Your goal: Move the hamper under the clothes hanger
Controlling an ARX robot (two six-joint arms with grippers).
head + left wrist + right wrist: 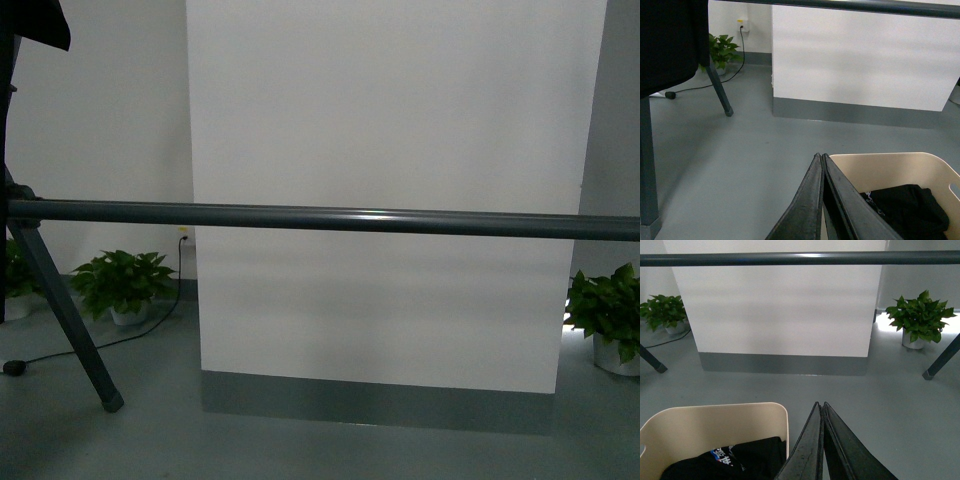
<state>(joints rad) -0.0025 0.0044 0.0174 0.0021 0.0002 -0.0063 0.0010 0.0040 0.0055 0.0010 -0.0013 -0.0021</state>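
**A:** Across the front view, the clothes hanger is mostly one long dark grey horizontal bar running edge to edge, with a slanted leg splaying down to the grey floor on the left. Behind it there's a white wall panel with a grey skirting strip, a potted plant on the left and another potted plant on the right. A black cable trails across the floor from a wall socket. No hamper and no arms in that shot.

**B:** The hamper only turns up in the wrist cams. In the left wrist view the hamper is beige with a rounded rim and sits on the floor just beside the left gripper, whose two dark fingers are pressed together at the tips, holding nothing. A black garment lies inside, and a slot handle cut-out shows on the right-hand wall.

**A:** Same in the right wrist view: the right gripper has its fingers closed tip to tip, empty, right next to the hamper's corner. The bar runs overhead further off, so the hamper sits on the near side of it, between the two grippers. Whether it's properly under the bar, can't tell.

**B:** A dark cloth hangs off the rack in the left wrist view too.
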